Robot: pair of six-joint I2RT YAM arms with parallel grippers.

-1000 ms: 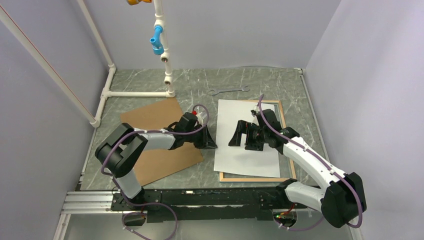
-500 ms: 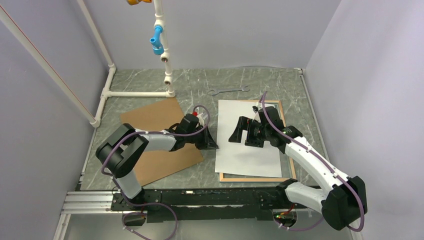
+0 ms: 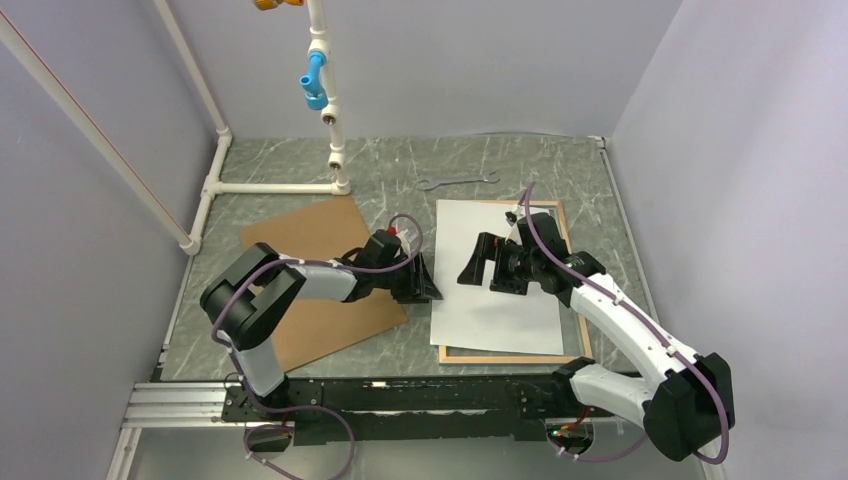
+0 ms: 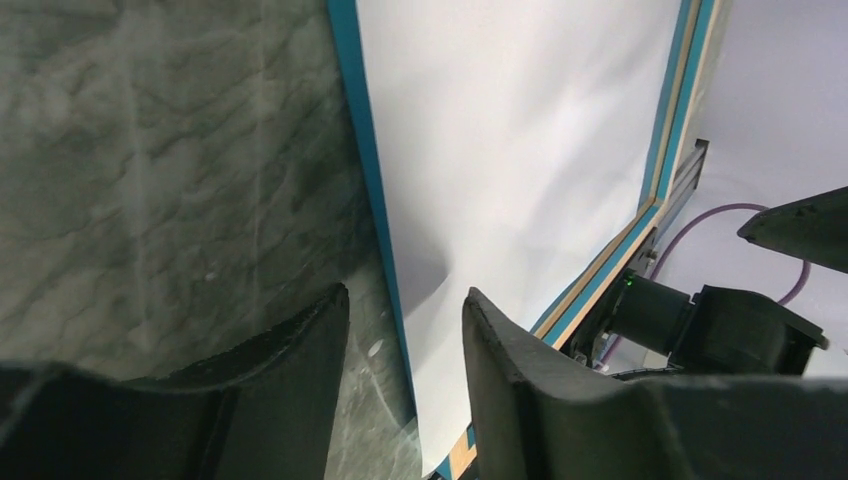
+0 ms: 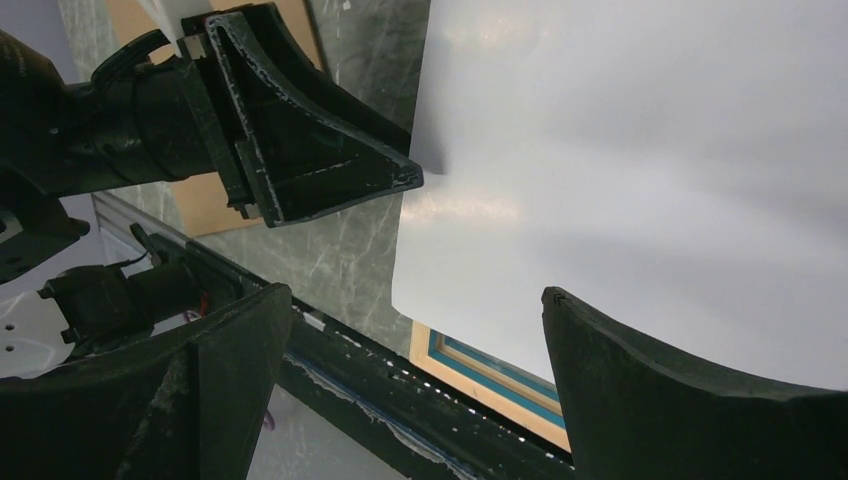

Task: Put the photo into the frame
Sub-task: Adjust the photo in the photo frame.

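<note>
- While the photo (image 3: 500, 320) is lying white side up over the frame (image 3: 510, 354) toward the counter's (image 3: 400, 180) right edge, it is sitting skewed. Tan frame back is showing along its right and near sides, so it is probably not seated yet.
- Left pincer (image 3: 430, 288) is sitting low at the photo's left edge, fingers apart and clamping nothing. That edge and a thin blue strip of frame are showing through the gap.
- Right pincer (image 3: 476, 270) is hovering over the photo's left half, fingers wide apart and empty.
- Closing the left pincer here is risking a bite on the frame and photo together, dragging both instead of squaring the sheet.
- Nudging a thin sheet sideways is risking a buckle or a slide farther over the rail, and pressing down with the right pincer too soon would be fixing the skew.
- Both pincers are working near one edge, so a bump between them is possible.
- Board (image 3: 310, 240) is lying under the left arm toward the left edge, its corner near that pincer.
- Wrench (image 3: 458, 180) and pipe stand (image 3: 330, 120) are sitting toward the far edge, blocking nothing.
</note>
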